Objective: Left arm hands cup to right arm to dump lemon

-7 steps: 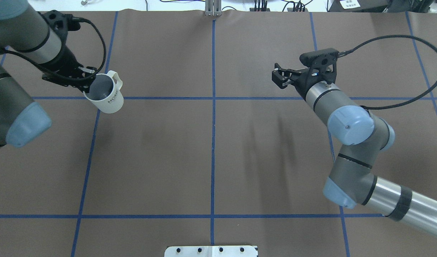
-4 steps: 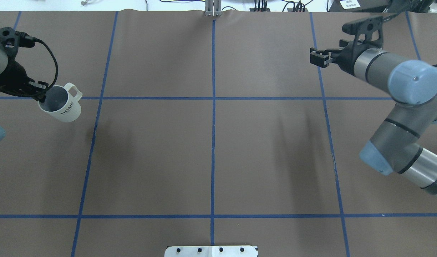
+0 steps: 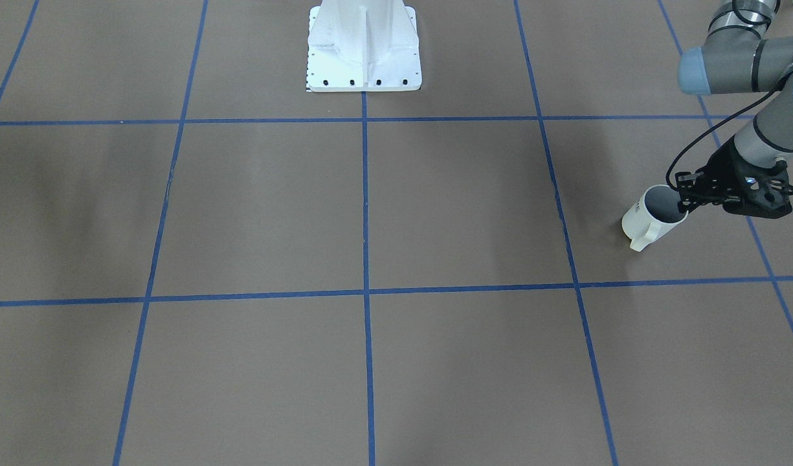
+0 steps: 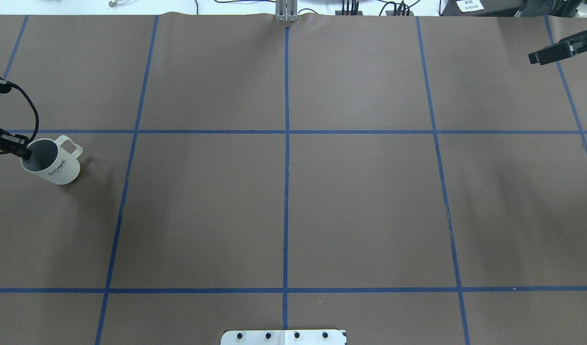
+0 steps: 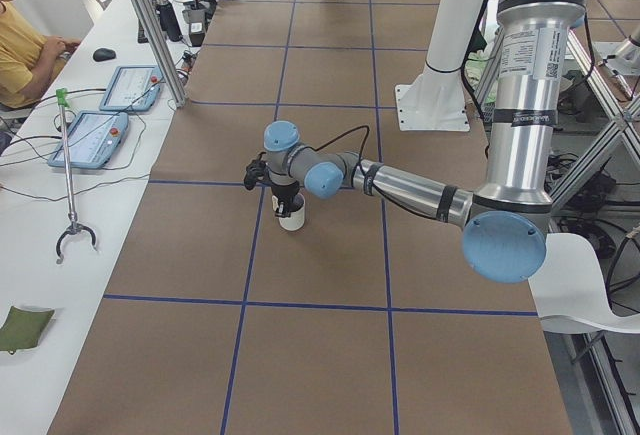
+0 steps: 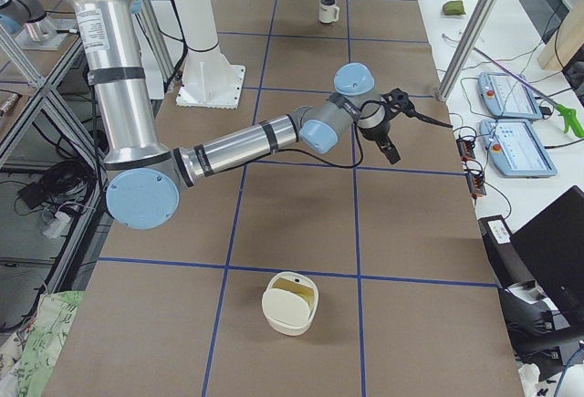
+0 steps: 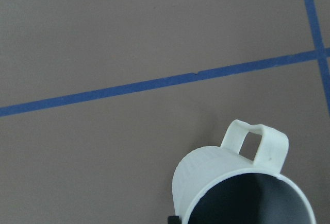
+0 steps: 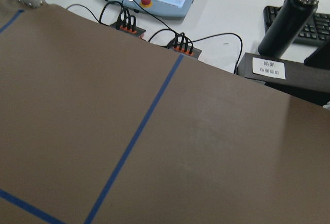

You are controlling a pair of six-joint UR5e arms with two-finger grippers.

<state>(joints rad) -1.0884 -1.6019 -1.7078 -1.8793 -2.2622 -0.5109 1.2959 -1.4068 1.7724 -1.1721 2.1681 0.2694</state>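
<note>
The cream-white cup (image 4: 53, 167), lettered "HOME", is at the table's far left, handle pointing away from the robot. My left gripper (image 4: 24, 153) is shut on its rim, one finger inside. The cup hangs low and slightly tilted in the front view (image 3: 652, 223), where the left gripper (image 3: 682, 206) grips its rim. I cannot tell if it touches the table. The left wrist view shows the cup (image 7: 216, 177) with a grey inside. No lemon shows. My right gripper (image 4: 542, 56) is at the far right edge, empty; I cannot tell if it is open.
A cream-white round container (image 6: 290, 303) with a yellowish inside stands at the table's right end. Control tablets (image 6: 516, 96), cables and a dark bottle (image 8: 291, 20) lie on the white bench beyond the mat's far edge. The robot's white base (image 3: 364, 48) stands at mid-table.
My left arm has moved left and toward the robot with the cup in its grip. My right arm has swung right and away, almost out of the overhead view.
</note>
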